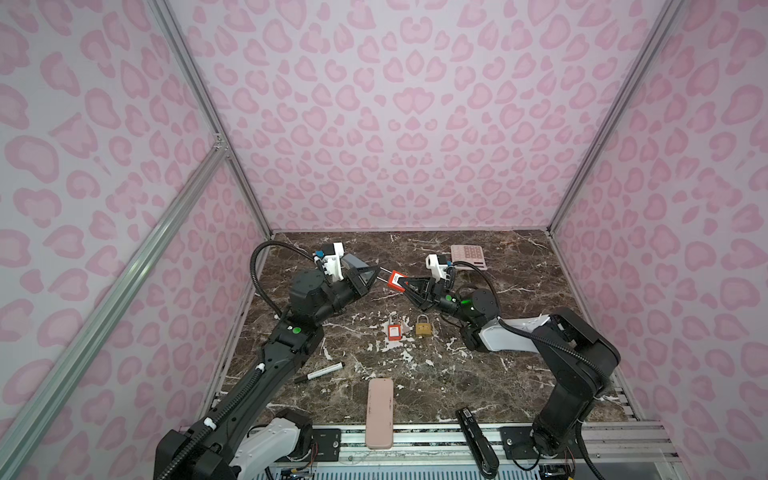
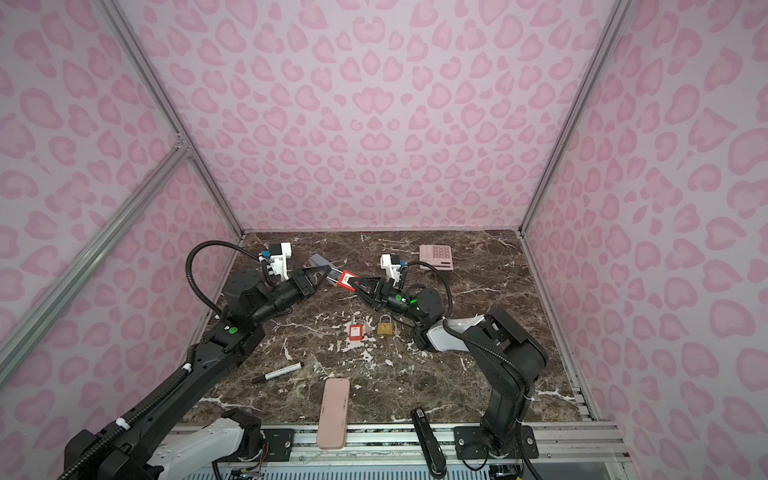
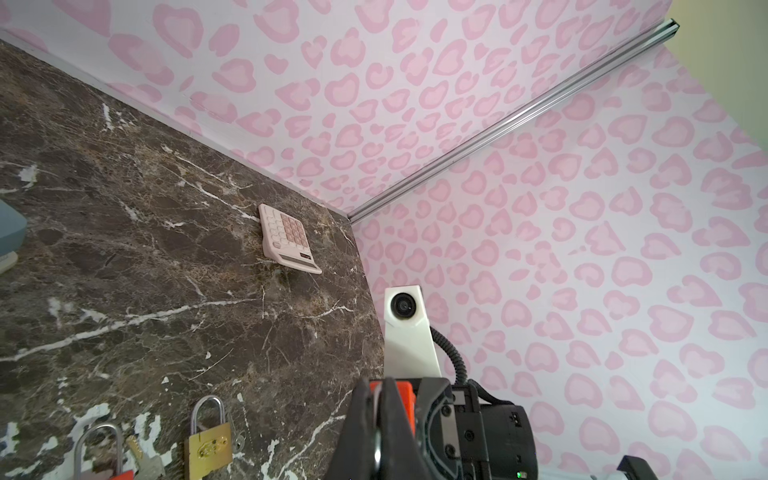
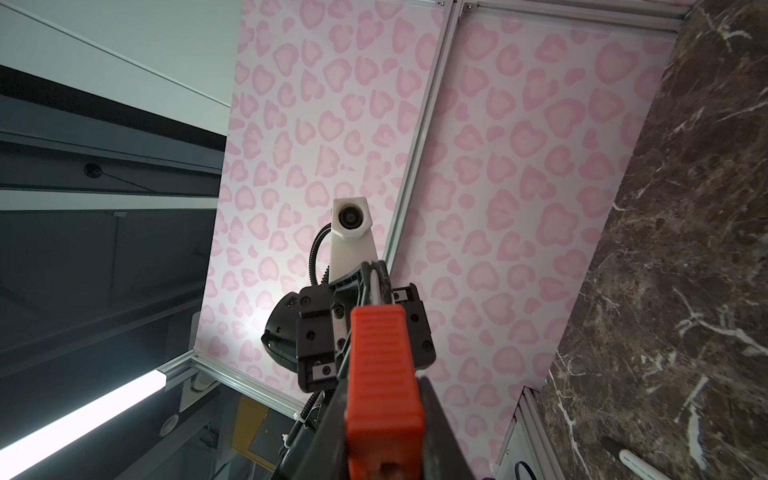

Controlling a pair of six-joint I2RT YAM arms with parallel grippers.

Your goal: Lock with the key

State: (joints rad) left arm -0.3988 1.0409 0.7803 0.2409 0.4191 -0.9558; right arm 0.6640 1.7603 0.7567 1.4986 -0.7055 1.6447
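Note:
A red padlock [image 1: 395, 281] [image 2: 345, 279] hangs in the air above the back middle of the marble table [image 1: 519, 353]. My right gripper [image 1: 405, 284] [image 4: 384, 386] is shut on its ribbed red body [image 4: 382, 374]. From the opposite side my left gripper [image 1: 377, 270] [image 3: 378, 384] is just opening at the thin silver shackle that sticks out of the body. The two grippers stand tip to tip. I see no key in the held padlock. One key [image 3: 143, 459] lies on the table beside another red padlock [image 1: 394, 331].
A brass padlock [image 1: 422, 326] with a small key [image 3: 237, 438] lies right of the table's red padlock. A pink calculator [image 1: 467, 255] is at the back right, a grey block [image 1: 353, 262] behind the left gripper. A marker [image 1: 320, 371], pink case [image 1: 379, 411] and black stapler [image 1: 476, 440] lie near the front.

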